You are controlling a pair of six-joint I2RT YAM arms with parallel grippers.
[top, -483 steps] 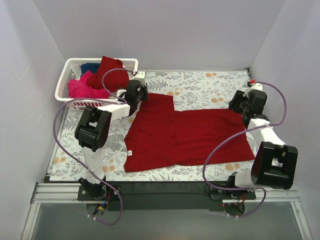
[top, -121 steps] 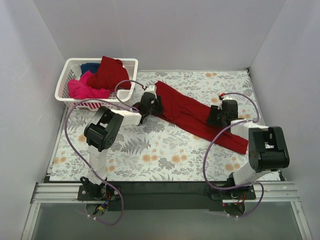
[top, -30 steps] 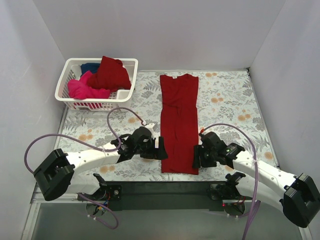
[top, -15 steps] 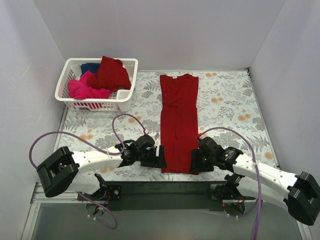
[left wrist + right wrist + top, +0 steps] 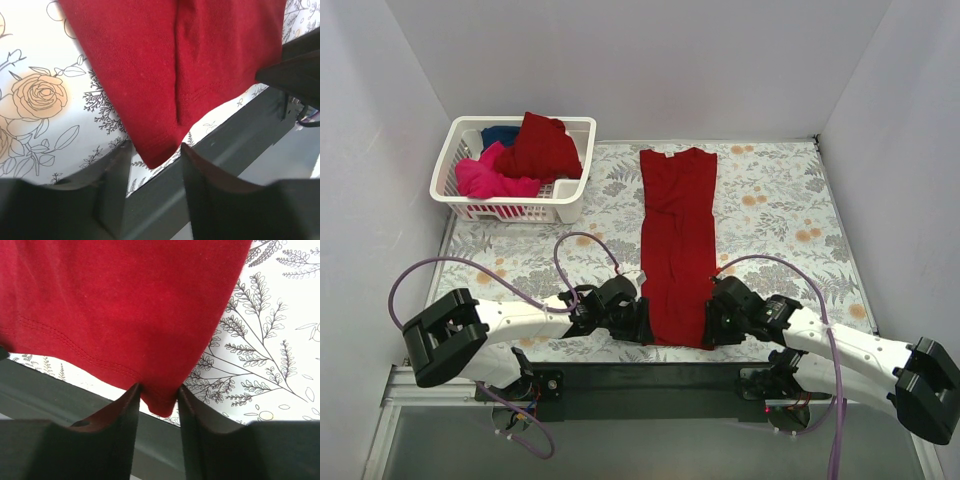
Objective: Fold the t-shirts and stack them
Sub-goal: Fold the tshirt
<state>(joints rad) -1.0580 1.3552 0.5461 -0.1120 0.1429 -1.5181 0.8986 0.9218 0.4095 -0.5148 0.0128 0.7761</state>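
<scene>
A dark red t-shirt (image 5: 677, 240) lies folded into a long narrow strip down the middle of the floral table, collar at the far end. Its near hem is at the table's front edge. My left gripper (image 5: 642, 325) is at the hem's left corner (image 5: 157, 150). The jaws are open, one on each side of that corner, with a gap on the right side. My right gripper (image 5: 712, 325) is at the right hem corner (image 5: 161, 402). Its narrowly open fingers (image 5: 127, 415) flank the flat cloth and touch it. A second dark red t-shirt (image 5: 542, 145), a hot pink one (image 5: 485, 177) and a dark blue one (image 5: 500, 133) are in the basket.
The white lattice basket (image 5: 515, 209) stands at the back left of the table. A dark rail (image 5: 640, 375) runs along the front edge right below both grippers. White walls enclose the table on three sides.
Both grippers have slid toward me along the shirt's sides to its near hem corners. The left jaws have opened and the right jaws have narrowed around the corners. The shirt has been folded into a narrow strip.
</scene>
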